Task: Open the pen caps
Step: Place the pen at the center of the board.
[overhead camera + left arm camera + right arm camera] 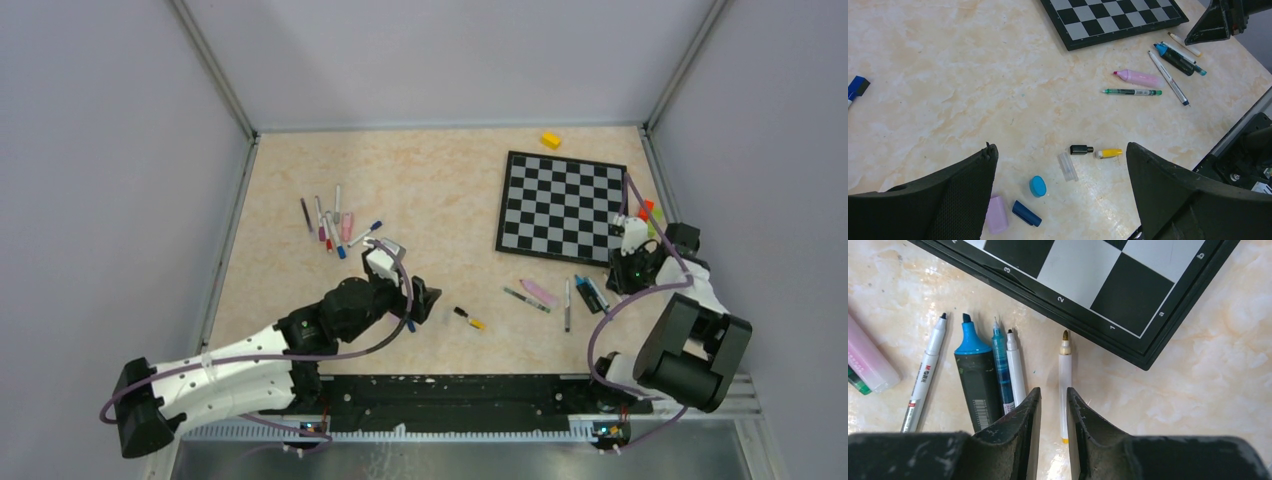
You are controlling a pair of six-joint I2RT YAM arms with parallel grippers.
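A robotics lab test cell: plain grey panel walls (pixel 100 150) in aluminium framing (pixel 215 70) enclose a beige marble-patterned desk (pixel 430 180); cabled white-and-black left arm (pixel 240 365) and right arm (pixel 690 345) are bolted along its near edge.

Lilac cap (pixel 997 221): stubby, lying flat at the near worktop edge.
Navy cap (pixel 1026 213): lying flat, just beside the lilac one.
Blue cap (pixel 1037 186): round, near the navy one.
Clear cap (pixel 1068 166): lying flat, right of blue.
Black cap (pixel 1081 149): on its side.
Yellow cap (pixel 1109 153): end-on to the black one, apart.
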